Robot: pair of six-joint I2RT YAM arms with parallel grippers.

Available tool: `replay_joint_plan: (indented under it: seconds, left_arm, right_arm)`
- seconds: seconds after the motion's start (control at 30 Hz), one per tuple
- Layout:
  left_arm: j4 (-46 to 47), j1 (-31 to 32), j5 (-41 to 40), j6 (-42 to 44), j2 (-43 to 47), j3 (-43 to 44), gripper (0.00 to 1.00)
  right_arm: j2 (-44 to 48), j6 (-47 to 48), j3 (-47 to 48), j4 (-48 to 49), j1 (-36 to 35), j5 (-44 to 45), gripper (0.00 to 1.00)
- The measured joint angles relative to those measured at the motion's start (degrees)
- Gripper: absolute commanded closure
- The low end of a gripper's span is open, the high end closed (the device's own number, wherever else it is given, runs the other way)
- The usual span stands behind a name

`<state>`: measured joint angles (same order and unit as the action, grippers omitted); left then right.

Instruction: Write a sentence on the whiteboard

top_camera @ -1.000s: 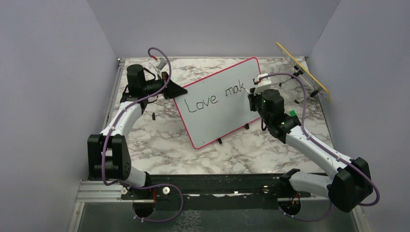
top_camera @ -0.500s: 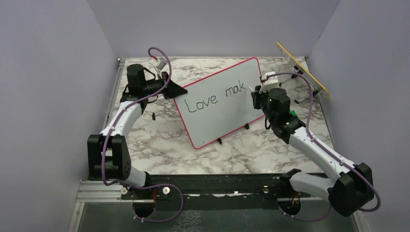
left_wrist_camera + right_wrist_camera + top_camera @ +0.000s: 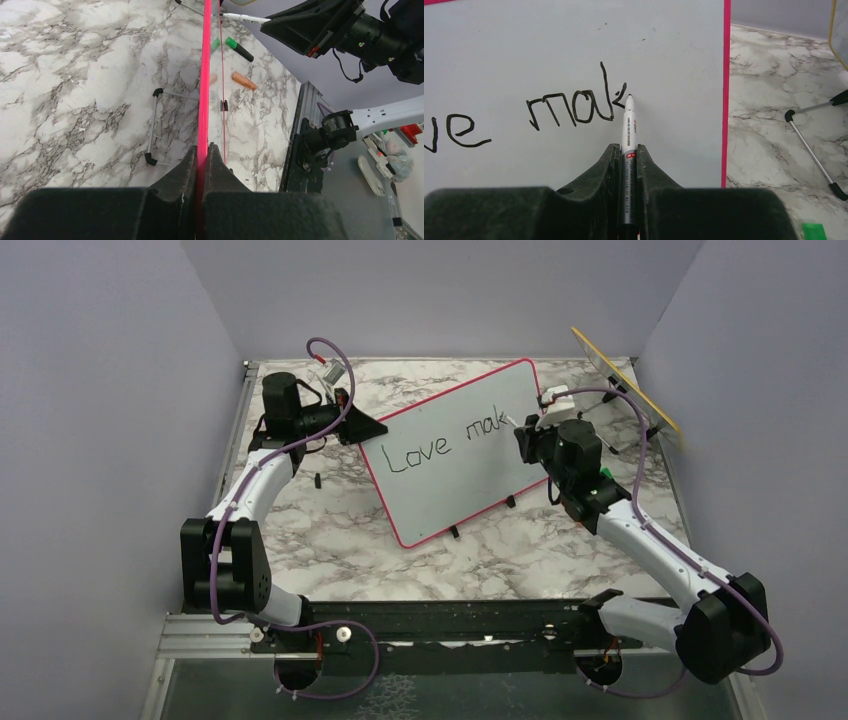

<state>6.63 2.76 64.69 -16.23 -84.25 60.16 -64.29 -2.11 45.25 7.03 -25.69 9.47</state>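
left gripper [image 3: 203, 150] clamps whiteboard [image 3: 450, 485]; right gripper [image 3: 628, 150] grasps marker [image 3: 629, 125]; sentence [image 3: 574, 107] reads "love mak".

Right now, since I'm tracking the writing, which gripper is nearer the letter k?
Right. The right gripper holds the marker with its tip at the k; the left gripper clamps the opposite edge of the whiteboard.

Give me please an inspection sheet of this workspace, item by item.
Surface: marble-patterned table.
Job's things: whiteboard stands on its feet; sentence reads "Love mak", unfinished.
Clutter: green pen, orange piece, yellow-edged panel on a wire stand.
Claws: left claw shut on the whiteboard's edge; right claw shut on a marker, tip at the "k".
Cables: purple cables run along both arms.
Surroundings: plain lilac walls; other items seen beyond the table edge.
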Motion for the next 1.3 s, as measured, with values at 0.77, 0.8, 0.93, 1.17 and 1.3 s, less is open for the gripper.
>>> replay_joint_plan:
  seconds: [0.77, 0.8, 0.93, 1.17, 1.3]
  left_arm:
    - [-0.4, 0.0, 0.0, 0.1, 0.0, 0.1, 1.0]
    - [-0.4, 0.0, 0.0, 0.1, 0.0, 0.1, 1.0]
    - [-0.4, 0.0, 0.0, 0.0, 0.0, 0.1, 1.0]
    - [-0.4, 0.0, 0.0, 0.1, 0.0, 0.1, 1.0]
    - [-0.5, 0.0, 0.0, 0.1, 0.0, 0.1, 1.0]
  right_arm:
    - [-2.2, 0.0, 0.0, 2.5, 1.9, -0.3, 0.99]
    - [-2.2, 0.0, 0.0, 2.5, 1.9, -0.3, 0.99]
    - [-2.4, 0.0, 0.0, 3.1, 2.1, 0.1, 0.99]
    - [-2.7, 0.0, 0.0, 4.1, 2.1, 0.3, 0.99]
    - [-2.8, 0.2, 0.0, 4.6, 2.1, 0.2, 0.99]
